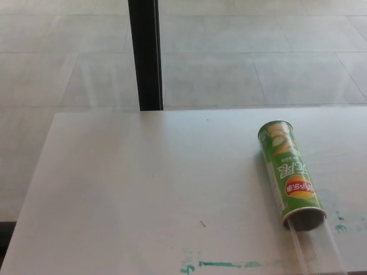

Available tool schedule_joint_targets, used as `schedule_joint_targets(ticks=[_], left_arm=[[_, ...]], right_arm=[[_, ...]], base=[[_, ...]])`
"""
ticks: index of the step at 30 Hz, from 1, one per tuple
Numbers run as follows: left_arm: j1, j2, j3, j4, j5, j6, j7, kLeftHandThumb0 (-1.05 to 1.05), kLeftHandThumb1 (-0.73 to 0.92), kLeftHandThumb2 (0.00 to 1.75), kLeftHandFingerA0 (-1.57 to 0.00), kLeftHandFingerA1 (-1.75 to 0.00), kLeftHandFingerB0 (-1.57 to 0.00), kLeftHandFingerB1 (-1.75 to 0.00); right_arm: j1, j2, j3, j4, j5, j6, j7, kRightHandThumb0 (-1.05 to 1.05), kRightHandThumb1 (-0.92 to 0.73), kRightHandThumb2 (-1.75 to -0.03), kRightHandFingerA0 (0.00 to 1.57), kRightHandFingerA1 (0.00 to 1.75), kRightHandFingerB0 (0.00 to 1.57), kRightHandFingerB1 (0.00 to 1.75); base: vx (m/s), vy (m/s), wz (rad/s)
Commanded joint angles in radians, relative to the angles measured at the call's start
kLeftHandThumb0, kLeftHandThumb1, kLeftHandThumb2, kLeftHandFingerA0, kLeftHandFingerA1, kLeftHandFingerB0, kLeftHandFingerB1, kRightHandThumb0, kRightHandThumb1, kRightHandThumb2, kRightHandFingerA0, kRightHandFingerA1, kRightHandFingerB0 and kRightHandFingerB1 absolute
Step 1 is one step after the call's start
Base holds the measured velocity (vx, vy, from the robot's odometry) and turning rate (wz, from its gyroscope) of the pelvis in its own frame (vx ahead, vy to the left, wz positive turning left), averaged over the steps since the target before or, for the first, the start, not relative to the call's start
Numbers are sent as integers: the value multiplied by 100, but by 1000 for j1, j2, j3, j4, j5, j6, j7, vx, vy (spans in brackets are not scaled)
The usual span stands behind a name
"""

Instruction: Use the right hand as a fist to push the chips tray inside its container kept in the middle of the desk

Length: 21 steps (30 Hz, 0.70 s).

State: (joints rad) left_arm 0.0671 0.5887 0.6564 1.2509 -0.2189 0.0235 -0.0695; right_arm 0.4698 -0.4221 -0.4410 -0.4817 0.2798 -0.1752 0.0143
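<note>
A green chips can [289,175] lies on its side on the right part of the white desk [143,189], its open mouth turned toward the near edge. A clear plastic tray [318,249] sticks out of that mouth and runs down to the bottom of the picture. Neither of my hands shows in the head view.
Green paint marks [226,264] streak the desk near its front edge, and a small speck [203,223] lies mid-desk. Beyond the far edge is a pale tiled floor with a black upright post [144,54].
</note>
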Motion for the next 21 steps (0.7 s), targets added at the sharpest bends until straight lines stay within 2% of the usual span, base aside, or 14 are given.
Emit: schedule_joint_targets(ticks=[1, 2, 3, 4, 5, 8, 9, 12, 13, 14, 15, 17, 19, 21], left_arm=[[29, 27, -29, -1, 1, -42, -33, -84, 59, 137, -66, -131, -36, -102], [37, 26, -31, -5, 2, -52, -39, -83, 58, 140, -67, -134, -38, -106], [39, 25, -30, -6, 0, -53, -36, -80, 52, 140, -52, -161, -24, -123], [36, 24, -28, -4, -3, -47, -29, -80, 52, 140, -52, -161, -24, -123], [37, 22, -26, -6, -6, -51, -28, -84, 56, 140, -69, -136, -40, -108], [33, 25, -36, 2, 3, -49, -18, -83, 58, 138, -71, -133, -40, -104], [35, 24, -37, 0, 2, -51, -22, -85, 58, 139, -66, -132, -36, -103], [44, 24, -43, -9, 0, -54, -40, -86, 57, 139, -63, -129, -32, -100], [51, 25, -55, -13, 10, -64, -46, -86, 57, 139, -63, -128, -32, -100], [52, 25, -59, -11, 13, -69, -42, -88, 57, 139, -67, -129, -33, -100], [48, 28, -68, -8, 20, -61, -35, -87, 58, 137, -66, -127, -34, -99], [53, 29, -70, -22, 14, -65, -48, -85, 59, 141, -66, -130, -32, -100], [52, 31, -72, -20, 10, -59, -48, -84, 59, 140, -63, -127, -31, -98], [50, 31, -71, -21, 5, -54, -39, -84, 57, 140, -65, -131, -38, -104]], right_arm=[[290, -321, 38, -218, -98, -28, 481, -60, -81, -65, 80, 84, 56, 51], [302, -335, 37, -232, -90, 0, 485, -57, -81, -64, 77, 90, 55, 52], [310, -341, 40, -239, -90, 10, 483, -57, -80, -64, 77, 91, 57, 52], [315, -343, 44, -240, -96, 6, 477, -57, -80, -64, 77, 91, 57, 52], [316, -350, 52, -240, -99, 9, 478, -56, -80, -64, 77, 90, 57, 52], [326, -372, 87, -249, -105, 24, 475, -53, -77, -64, 78, 86, 54, 51], [325, -373, 110, -248, -120, 21, 470, -50, -63, -102, 81, 86, 49, 64], [323, -393, 187, -238, -188, 4, 461, -48, -62, -102, 79, 87, 49, 64], [328, -408, 206, -243, -222, 11, 461, -46, -61, -102, 78, 87, 48, 64], [333, -422, 222, -245, -281, 1, 458, -50, -77, -63, 73, 80, 55, 50], [343, -432, 234, -254, -332, 4, 451, -51, -76, -62, 75, 78, 56, 50], [335, -451, 295, -258, -363, 45, 452, -47, -72, -62, 70, 87, 52, 53], [334, -434, 330, -234, -411, 24, 423, -43, -71, -61, 70, 95, 54, 56], [334, -428, 349, -230, -471, 29, 402, -43, -73, -61, 66, 98, 51, 57]], base=[[0, 0, 0], [0, 0, 0], [0, 0, 0], [0, 0, 0], [0, 0, 0], [0, 0, 0], [0, 0, 0], [0, 0, 0], [0, 0, 0], [0, 0, 0], [0, 0, 0], [0, 0, 0], [0, 0, 0], [0, 0, 0]])
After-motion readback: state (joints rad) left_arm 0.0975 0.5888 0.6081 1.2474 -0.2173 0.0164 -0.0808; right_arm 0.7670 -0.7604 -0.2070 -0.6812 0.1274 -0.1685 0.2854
